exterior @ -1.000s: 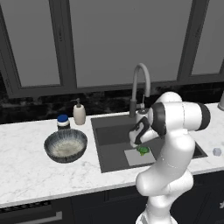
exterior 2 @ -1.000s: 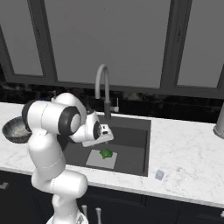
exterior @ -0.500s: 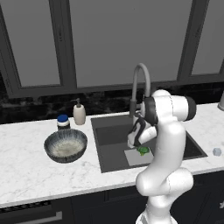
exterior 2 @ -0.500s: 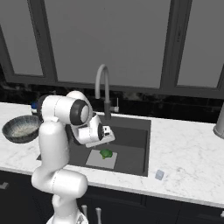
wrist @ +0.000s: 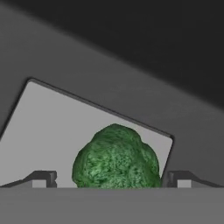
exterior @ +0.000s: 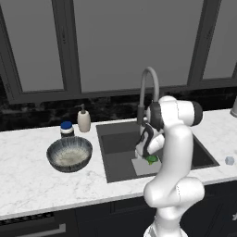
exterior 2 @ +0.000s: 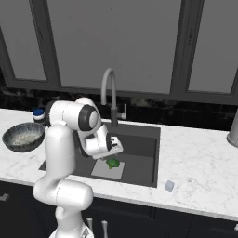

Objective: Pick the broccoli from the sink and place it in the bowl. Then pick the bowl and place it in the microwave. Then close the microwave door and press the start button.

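The broccoli (wrist: 116,157) is a bright green floret lying on the pale square patch of the sink (exterior: 115,152) floor; it also shows as broccoli (exterior: 151,160) and broccoli (exterior 2: 112,163). My gripper (wrist: 111,179) is open, with one fingertip on each side of the floret and not pressing on it. The gripper (exterior: 148,153) hangs low in the basin, right over the floret, as does the gripper (exterior 2: 113,156) in the right base view. The blue-grey bowl (exterior: 69,155) stands on the counter left of the sink, seen again as the bowl (exterior 2: 23,136). The microwave and its door are out of view.
A curved grey faucet (exterior: 148,88) rises behind the sink (exterior 2: 139,153), close to my arm. A soap dispenser (exterior: 84,119) and a blue-lidded jar (exterior: 67,128) stand behind the bowl. A small pale cube (exterior 2: 169,185) lies on the counter right of the sink.
The arm's upper links have swung in over the sink. The hand has stayed over the broccoli with its jaws open. Bowl and broccoli have not moved.
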